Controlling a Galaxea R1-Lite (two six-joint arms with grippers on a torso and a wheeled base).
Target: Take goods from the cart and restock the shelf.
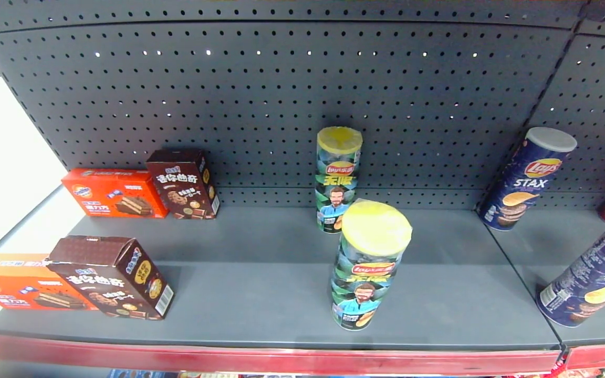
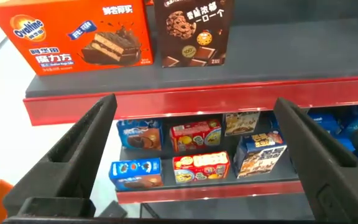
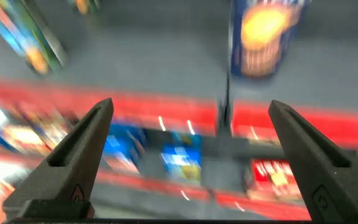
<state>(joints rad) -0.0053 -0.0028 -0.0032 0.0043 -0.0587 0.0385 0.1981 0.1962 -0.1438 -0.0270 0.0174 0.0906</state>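
Head view: front can, rear can stand lidded on shelf.

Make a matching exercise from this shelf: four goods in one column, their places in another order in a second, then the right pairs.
1. rear green cylindrical can with yellow lid
2. rear dark blue cylindrical can with white lid
3. front orange cardboard box
4. front dark brown cardboard box

A. right shelf section, by the back panel
B. leftmost, by the front edge
C. middle, by the back panel
D. front, just right of the orange box

Pairs: 1-C, 2-A, 3-B, 4-D
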